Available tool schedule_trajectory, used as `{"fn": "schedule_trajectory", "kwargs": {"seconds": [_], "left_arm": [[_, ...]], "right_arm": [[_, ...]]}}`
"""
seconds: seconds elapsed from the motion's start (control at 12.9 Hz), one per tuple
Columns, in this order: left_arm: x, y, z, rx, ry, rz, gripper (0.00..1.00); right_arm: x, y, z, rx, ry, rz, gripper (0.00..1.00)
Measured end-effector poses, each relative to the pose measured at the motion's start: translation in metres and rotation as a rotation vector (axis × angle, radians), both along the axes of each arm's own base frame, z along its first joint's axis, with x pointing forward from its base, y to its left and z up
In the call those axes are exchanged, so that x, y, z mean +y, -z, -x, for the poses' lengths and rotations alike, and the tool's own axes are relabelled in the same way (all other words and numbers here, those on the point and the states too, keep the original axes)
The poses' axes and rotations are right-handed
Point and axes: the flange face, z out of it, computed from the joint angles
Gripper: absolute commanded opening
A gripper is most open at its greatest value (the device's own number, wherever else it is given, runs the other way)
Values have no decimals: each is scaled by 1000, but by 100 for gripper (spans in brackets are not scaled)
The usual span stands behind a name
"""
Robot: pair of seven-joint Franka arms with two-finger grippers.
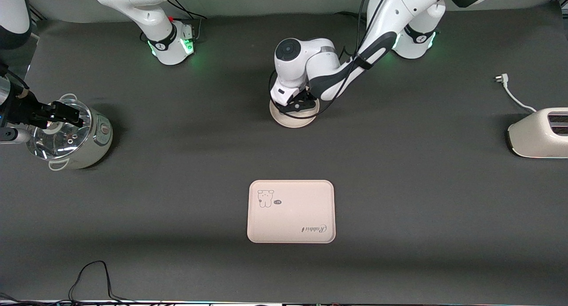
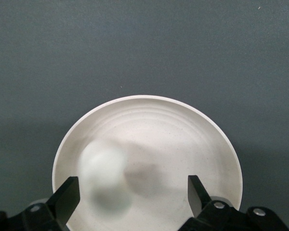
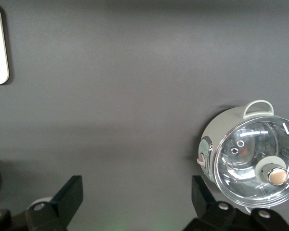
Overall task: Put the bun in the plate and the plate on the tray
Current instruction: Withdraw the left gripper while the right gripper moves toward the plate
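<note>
On dark table mat (image 1: 399,186), left gripper (image 2: 132,195) open over bun (image 2: 104,179) in plate (image 2: 192,125), right gripper (image 3: 135,199) open near cooker (image 1: 73,135); bun, blurred, may roll out.

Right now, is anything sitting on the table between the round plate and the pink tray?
No. The front view shows only bare dark tabletop between the plate and the tray.

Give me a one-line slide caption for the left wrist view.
Open left pincer over the cream plate, the blurred off-white bun in the plate between its fingertips.
</note>
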Motion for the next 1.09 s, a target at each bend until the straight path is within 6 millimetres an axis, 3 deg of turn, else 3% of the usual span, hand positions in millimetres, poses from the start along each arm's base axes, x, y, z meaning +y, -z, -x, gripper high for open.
{"fn": "schedule_trajectory", "kwargs": {"seconds": [0.39,0.54,0.78,0.93,1.09], "left_arm": [[0,-2,-4,-7,-4,3,100],[3,-13,-27,-28,4,10,100],[39,-50,-104,-72,26,-1,100],[96,-82,-174,-109,65,18,100],[168,-116,-233,-122,61,53,100]], "right_arm": [[9,1,0,5,-11,0,100],[29,5,2,14,3,3,100],[74,13,12,35,14,12,100],[98,17,17,43,11,15,100],[108,20,20,48,21,0,100]]}}
